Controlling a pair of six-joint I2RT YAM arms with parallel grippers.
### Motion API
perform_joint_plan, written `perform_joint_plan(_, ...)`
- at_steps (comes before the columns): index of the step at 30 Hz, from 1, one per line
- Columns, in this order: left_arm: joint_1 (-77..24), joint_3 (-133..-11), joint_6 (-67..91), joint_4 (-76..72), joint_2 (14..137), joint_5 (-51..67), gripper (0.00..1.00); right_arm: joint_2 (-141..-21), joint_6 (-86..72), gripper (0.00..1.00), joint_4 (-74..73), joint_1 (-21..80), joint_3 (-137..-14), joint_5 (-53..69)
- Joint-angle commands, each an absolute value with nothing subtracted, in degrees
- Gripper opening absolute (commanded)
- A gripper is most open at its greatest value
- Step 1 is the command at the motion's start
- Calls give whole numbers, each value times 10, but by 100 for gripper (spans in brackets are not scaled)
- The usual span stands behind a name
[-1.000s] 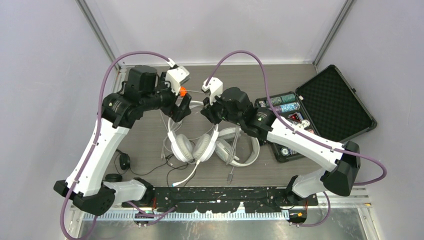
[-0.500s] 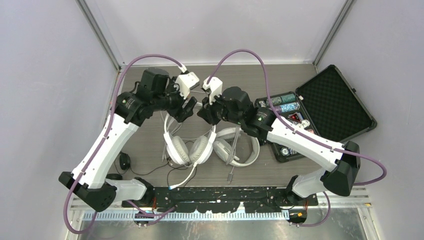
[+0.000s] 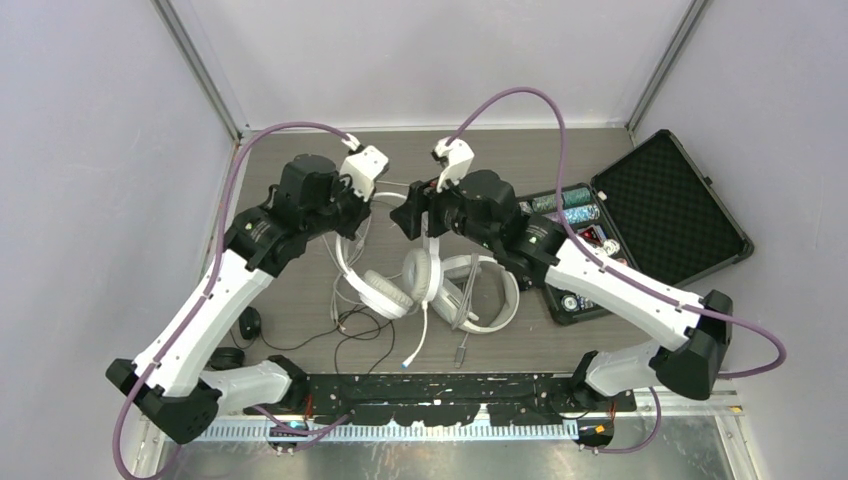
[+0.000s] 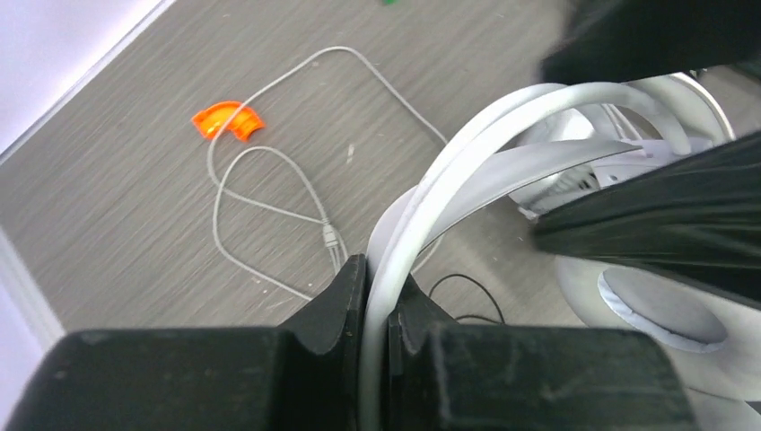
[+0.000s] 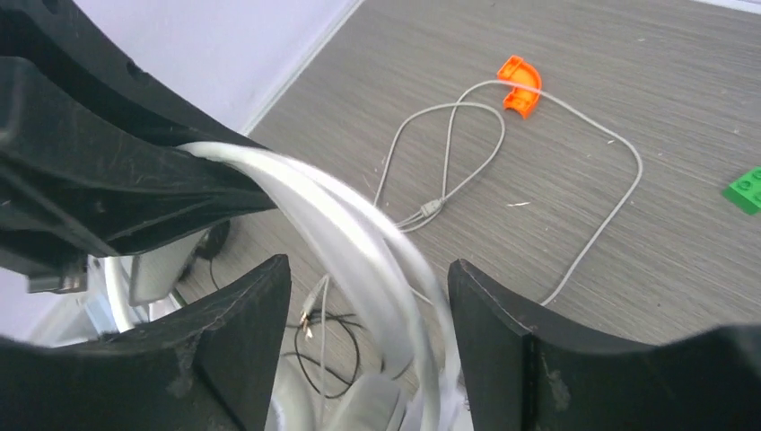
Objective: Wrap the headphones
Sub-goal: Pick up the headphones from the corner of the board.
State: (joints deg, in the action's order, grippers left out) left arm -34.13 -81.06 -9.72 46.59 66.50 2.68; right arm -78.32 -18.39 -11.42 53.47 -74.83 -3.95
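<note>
Grasping step: left jaws pinch the white headphones (image 4: 404, 233) by the band, right jaws stand spread. Next, the loose cord (image 4: 331, 238) needs catching

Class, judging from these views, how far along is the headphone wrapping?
Done: nothing; the thin white cord trails loose. In hand: the left gripper is shut on the band of the white padded over-ear headphones; the right gripper stands open astride it. Left: winding every cord.
</note>
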Motion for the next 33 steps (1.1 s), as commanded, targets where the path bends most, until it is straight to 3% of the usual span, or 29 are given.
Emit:
perform_joint_plan(1, -335, -802, -8, 348, 624, -122, 0, -730, -279, 70, -90, 560, -752, -126)
perform_joint_plan(7, -336, -791, 24, 322, 593, -188, 0, -738, -271, 72, -162, 606, -776, -258)
perform_joint_plan(25, -335, -779, 93, 301, 568, -130, 0, -784, -219, 74, -96, 616, -729, -309)
perform_joint_plan(28, -335, -777, 104, 296, 567, -133, 0, -779, -228, 61, -94, 617, -721, -298)
perform_joint_plan(33, -335, -772, 134, 310, 576, -125, 3, -768, -229, 21, -97, 616, -717, -292)
